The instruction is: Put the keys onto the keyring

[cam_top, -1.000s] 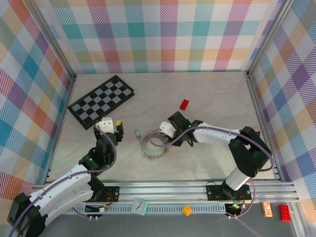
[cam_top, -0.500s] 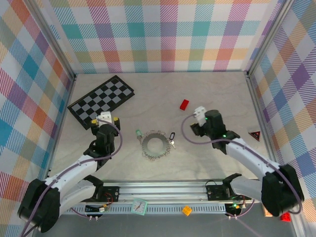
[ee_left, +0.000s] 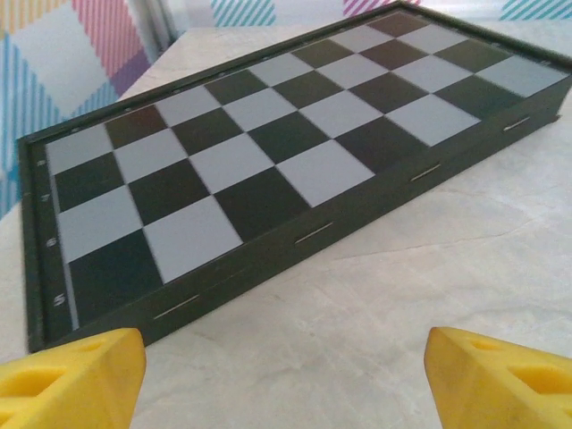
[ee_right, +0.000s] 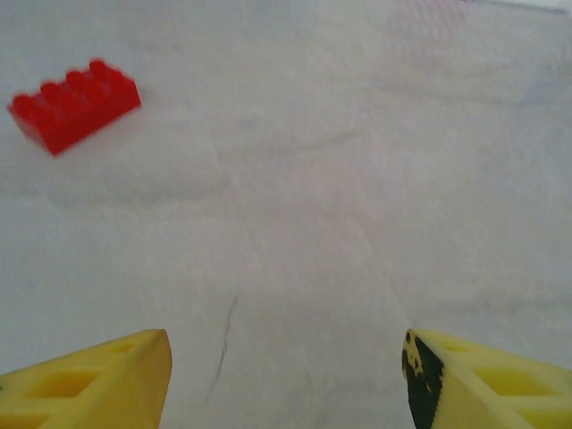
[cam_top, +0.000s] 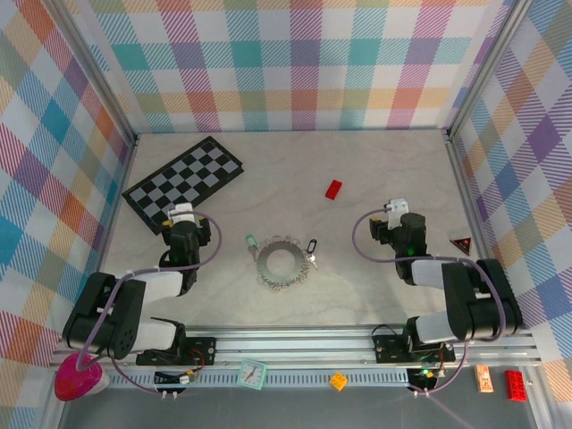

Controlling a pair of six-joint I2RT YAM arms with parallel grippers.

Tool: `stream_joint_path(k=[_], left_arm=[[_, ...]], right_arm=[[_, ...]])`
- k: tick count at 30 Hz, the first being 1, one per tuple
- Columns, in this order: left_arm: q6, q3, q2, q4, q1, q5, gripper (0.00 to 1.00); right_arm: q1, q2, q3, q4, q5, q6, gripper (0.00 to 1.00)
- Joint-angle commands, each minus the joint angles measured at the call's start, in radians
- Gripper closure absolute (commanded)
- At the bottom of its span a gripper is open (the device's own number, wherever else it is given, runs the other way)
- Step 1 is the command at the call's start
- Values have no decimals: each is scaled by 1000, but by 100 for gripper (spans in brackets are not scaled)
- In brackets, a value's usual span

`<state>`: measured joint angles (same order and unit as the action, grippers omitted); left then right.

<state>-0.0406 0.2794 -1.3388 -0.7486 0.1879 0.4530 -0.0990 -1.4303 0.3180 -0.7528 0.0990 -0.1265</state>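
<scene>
Since both keys are tiny, light and slick, each probably wants pinching by its plastic head; the black key (cam_top: 311,246) lies at the limp chain keyring's (cam_top: 282,263) right edge, the green key (cam_top: 251,241) at its far-left edge, mid-bench (cam_top: 357,295). Left fingers (ee_left: 71,380) and right fingers (ee_right: 89,384) stand wide apart, empty.

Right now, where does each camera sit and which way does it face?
Top: above and behind the arms, looking down on the table; both arms show.
Left wrist: behind the left gripper, facing the chequerboard; its yellow fingertips below.
Right wrist: behind the right gripper, facing the red block; its yellow fingertips below.
Shared: chequerboard, top and left wrist; block, top and right wrist.
</scene>
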Motion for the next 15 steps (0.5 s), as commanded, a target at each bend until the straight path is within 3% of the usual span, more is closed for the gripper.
stream_joint_path(k=[1,2,5,8,9,11,15], left_arm=[[1,17,-58,-170,-42,-116,19],[13,12,-103,-219,-54,-139,19],[4,-7,-258,-428,-66,-173,19],[27,29,-215,-274,-67,-145,18],[37,53,-243,-281,-67,-103,0],[38,113,-231,-132,-68,-121,0],[16,119,-238,-138,-69,-183,0]], right_arm=[[38,-73,21,-182,-82,83,30],[51,-113,25,-228,-90,94,30],[63,-103,67,-129,-121,97,30],[82,-107,88,-87,-128,120,28],[86,-104,94,-70,-129,125,27],[89,-105,96,-69,-134,126,26],[91,-105,96,-70,-136,126,24]])
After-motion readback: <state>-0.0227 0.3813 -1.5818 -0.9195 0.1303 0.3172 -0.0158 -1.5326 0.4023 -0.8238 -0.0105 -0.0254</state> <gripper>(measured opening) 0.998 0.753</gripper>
